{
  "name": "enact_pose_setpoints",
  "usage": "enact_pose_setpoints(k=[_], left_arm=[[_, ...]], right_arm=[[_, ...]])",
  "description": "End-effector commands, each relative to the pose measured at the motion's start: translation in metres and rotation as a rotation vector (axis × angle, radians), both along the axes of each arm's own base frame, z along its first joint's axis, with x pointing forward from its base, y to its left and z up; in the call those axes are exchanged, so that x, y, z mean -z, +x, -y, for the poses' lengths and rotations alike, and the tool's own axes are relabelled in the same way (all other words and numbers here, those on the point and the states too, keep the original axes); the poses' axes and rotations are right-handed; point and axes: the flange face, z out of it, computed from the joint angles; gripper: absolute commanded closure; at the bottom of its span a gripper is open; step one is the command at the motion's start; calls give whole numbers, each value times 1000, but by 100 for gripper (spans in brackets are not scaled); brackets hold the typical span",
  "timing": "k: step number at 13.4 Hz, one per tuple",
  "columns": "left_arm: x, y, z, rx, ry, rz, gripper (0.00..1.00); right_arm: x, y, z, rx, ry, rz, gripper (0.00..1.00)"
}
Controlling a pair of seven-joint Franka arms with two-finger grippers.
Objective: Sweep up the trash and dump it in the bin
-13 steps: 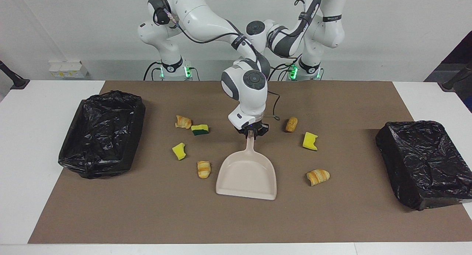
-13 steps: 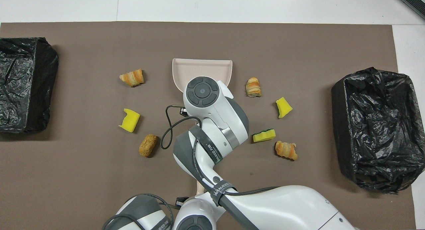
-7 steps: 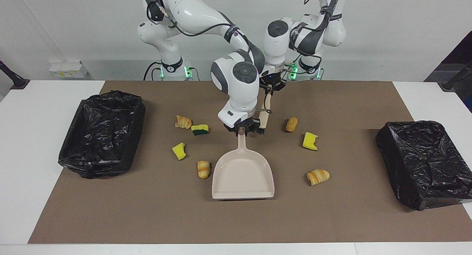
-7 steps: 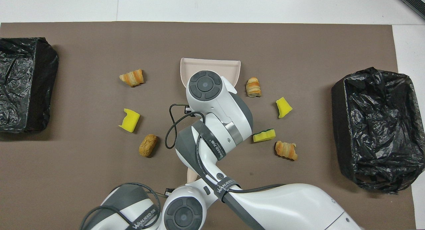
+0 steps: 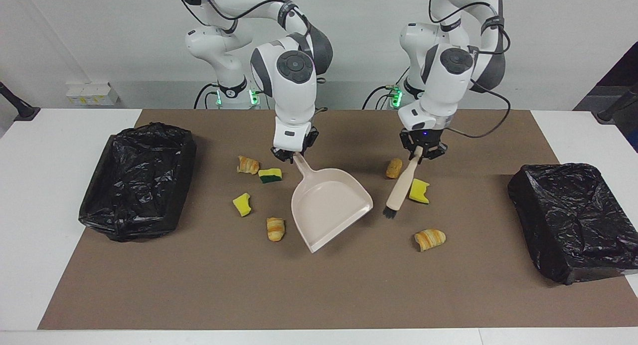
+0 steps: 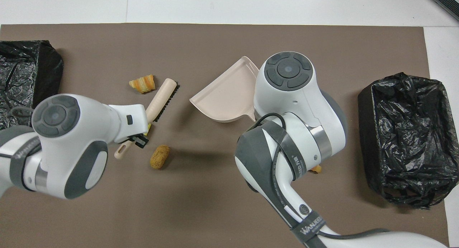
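Observation:
My right gripper (image 5: pixel 293 155) is shut on the handle of the beige dustpan (image 5: pixel 329 205), which slants with its mouth turned toward the left arm's end of the table. My left gripper (image 5: pixel 419 153) is shut on the beige brush (image 5: pixel 398 191), bristles hanging well above the mat beside a yellow sponge chunk (image 5: pixel 419 191) and a brown pastry (image 5: pixel 394 168). A striped pastry (image 5: pixel 429 239) lies farther from the robots. At the dustpan's right-arm side lie a pastry (image 5: pixel 247 164), a green-faced sponge (image 5: pixel 270 175), a yellow chunk (image 5: pixel 242 204) and another pastry (image 5: pixel 275 229).
Two bins lined with black bags stand on the brown mat, one at the right arm's end (image 5: pixel 137 180) and one at the left arm's end (image 5: pixel 573 220). In the overhead view the arms cover most trash on the right arm's side.
The right arm pulled the dustpan nearer the robots and swung its mouth toward the left arm's end. The left arm carried the brush out from the middle toward its own end.

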Motion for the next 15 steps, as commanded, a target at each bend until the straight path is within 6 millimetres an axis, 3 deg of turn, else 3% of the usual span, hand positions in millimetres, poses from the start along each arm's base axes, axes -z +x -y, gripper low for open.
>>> enact_pose_setpoints(k=[1, 4, 7, 9, 11, 15], left_arm=[[2, 82, -23, 94, 8, 69, 100], [23, 140, -80, 189, 22, 113, 100], [39, 177, -112, 287, 44, 164, 100], [42, 182, -115, 351, 60, 157, 100], [47, 180, -111, 423, 124, 141, 100], [62, 153, -113, 577, 169, -7, 100]], right_arm=[[6, 3, 33, -221, 24, -13, 100], [10, -3, 41, -455, -27, -22, 100], [24, -23, 28, -499, -21, 9, 100], [36, -30, 16, -466, -26, 16, 100], [35, -33, 11, -435, -26, 18, 100], [45, -38, 5, -340, -33, 1, 100]])
